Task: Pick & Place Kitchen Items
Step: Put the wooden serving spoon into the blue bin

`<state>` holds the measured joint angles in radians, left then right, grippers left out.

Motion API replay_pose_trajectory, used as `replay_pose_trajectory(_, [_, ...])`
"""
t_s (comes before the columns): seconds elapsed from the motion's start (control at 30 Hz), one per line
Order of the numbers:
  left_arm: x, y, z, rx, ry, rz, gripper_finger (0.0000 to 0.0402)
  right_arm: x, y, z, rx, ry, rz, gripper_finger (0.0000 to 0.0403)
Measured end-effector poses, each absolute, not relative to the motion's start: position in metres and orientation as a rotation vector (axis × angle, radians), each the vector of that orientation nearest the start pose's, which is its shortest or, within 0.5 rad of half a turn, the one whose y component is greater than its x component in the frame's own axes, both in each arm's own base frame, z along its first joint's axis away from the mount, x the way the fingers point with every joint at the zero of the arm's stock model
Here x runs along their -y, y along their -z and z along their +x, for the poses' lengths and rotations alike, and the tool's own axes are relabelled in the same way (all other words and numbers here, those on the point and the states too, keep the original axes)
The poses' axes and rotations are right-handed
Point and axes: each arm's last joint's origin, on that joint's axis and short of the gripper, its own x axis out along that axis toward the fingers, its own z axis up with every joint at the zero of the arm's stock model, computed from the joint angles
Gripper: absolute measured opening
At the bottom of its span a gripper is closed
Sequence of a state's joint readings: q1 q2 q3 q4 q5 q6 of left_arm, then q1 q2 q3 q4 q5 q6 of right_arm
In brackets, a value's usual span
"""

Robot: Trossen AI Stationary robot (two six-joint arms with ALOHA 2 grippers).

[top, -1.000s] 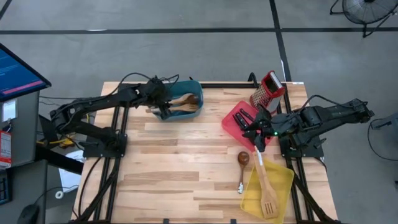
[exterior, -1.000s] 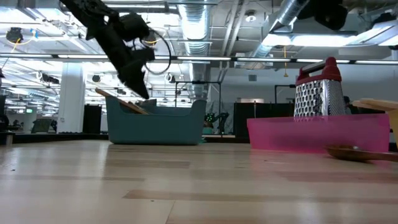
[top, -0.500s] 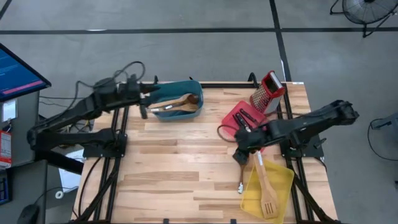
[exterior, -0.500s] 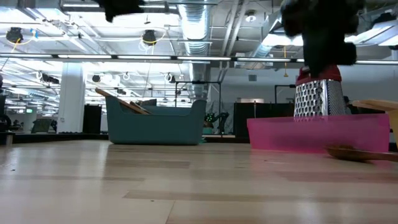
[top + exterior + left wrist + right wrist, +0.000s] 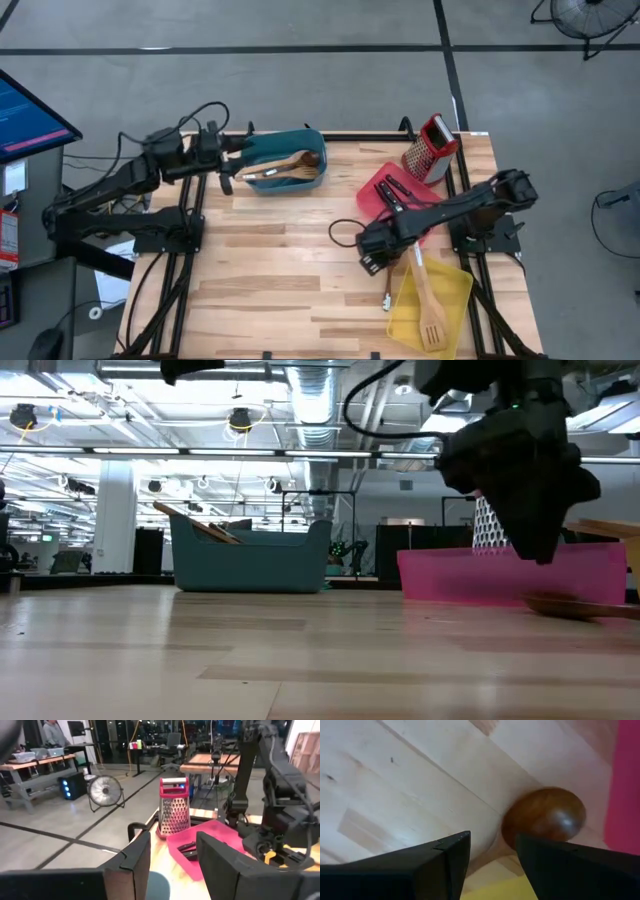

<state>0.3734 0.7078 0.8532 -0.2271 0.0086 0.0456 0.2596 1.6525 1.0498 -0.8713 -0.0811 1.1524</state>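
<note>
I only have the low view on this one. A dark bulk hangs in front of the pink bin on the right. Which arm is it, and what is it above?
Observer: It is the right gripper, poised above a brown-bowled spoon that lies on the table.
Operator: Has it got hold of the spoon?
Observer: No. Its fingers stand open with the bowl beyond the right finger's tip, and nothing is between them.
Operator: And the left arm? I only see a scrap at the top edge.
Observer: The left gripper is open and empty, high above the table beside the teal bin, which holds wooden utensils.
</note>
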Motion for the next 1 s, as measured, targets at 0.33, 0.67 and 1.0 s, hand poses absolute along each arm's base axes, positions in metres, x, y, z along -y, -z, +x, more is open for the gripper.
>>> replay_pose_trajectory(0.33, [-0.057,-0.349,0.149,-0.153,-0.352,0.044,0.0141,-0.084,-0.164,0.31,-1.609,0.617,0.618,0.0194])
replay_pose_trajectory(0.67, [-0.058,-0.336,0.151,-0.187,-0.349,0.035,0.0141,-0.085,-0.138,0.313,-1.741,0.637,0.513,0.0242])
replay_pose_trajectory(1.0, [-0.059,-0.332,0.152,-0.196,-0.352,0.026,0.014,-0.081,-0.128,0.309,-1.757,0.596,0.567,0.0132])
